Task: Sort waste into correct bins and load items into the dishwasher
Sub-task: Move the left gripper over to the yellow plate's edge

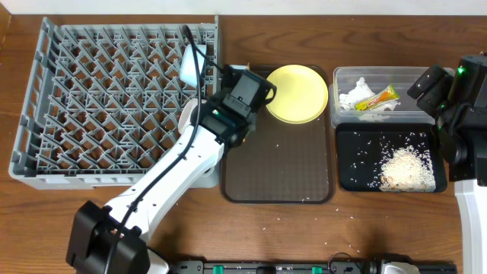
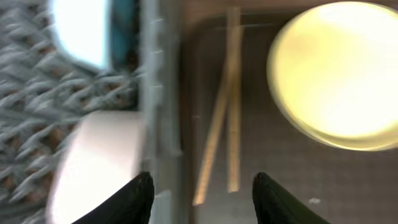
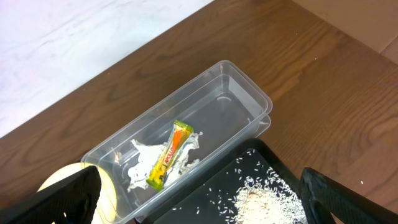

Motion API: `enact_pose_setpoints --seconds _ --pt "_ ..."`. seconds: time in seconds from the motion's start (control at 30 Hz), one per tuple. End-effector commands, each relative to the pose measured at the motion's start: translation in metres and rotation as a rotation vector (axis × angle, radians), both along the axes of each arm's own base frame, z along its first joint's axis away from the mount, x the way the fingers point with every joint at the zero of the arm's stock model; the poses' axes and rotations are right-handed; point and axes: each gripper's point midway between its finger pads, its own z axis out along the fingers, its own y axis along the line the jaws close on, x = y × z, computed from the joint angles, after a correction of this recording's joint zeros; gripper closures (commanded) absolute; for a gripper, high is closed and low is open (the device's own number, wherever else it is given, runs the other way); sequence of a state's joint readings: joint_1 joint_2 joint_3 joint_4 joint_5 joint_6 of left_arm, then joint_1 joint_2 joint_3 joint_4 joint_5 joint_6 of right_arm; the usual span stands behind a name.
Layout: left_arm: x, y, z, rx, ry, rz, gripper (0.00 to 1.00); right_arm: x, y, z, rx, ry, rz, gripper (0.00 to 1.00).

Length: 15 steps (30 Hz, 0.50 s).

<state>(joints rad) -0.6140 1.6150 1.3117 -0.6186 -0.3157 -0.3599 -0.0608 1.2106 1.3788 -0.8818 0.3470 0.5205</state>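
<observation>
Chopsticks [image 2: 233,106] just beside dish rack [image 2: 158,93] rim — left gripper [image 2: 204,183] released; right gripper [image 3: 199,190] splayed.

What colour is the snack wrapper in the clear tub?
The snack wrapper is yellow and orange; the right wrist view shows it best.

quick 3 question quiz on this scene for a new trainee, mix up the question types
1. True or false: the snack wrapper lies in the clear tub.
2. Where is the rice pile? A) black tray B) dish rack C) yellow plate
3. Fill in: the half-open left gripper hangs over the ____ on the brown tray.
Key: 1 true; 2 A; 3 chopsticks
</observation>
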Motion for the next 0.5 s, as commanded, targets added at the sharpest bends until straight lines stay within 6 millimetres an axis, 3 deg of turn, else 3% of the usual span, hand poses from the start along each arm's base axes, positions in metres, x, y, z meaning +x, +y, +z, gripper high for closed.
enact_pose_setpoints --seconds 0.0,0.13,0.23,0.47 --pt "0.006 -0.041 -0.005 -0.094 0.018 -0.176 0.47 0.0 -0.002 -0.002 0.01 0.0 -0.017 0.01" --pt "0.034 -0.079 -0.055 -0.293 0.106 -0.125 0.47 0.0 -0.002 -0.002 0.01 0.0 -0.017 0.01" --pt "0.047 -0.094 -0.071 -0.332 0.13 -0.065 0.48 0.0 -0.002 -0.002 0.01 0.0 -0.017 0.01" --pt "0.055 -0.09 -0.121 -0.345 0.191 0.093 0.48 0.0 -0.002 -0.002 0.01 0.0 -0.017 0.01"
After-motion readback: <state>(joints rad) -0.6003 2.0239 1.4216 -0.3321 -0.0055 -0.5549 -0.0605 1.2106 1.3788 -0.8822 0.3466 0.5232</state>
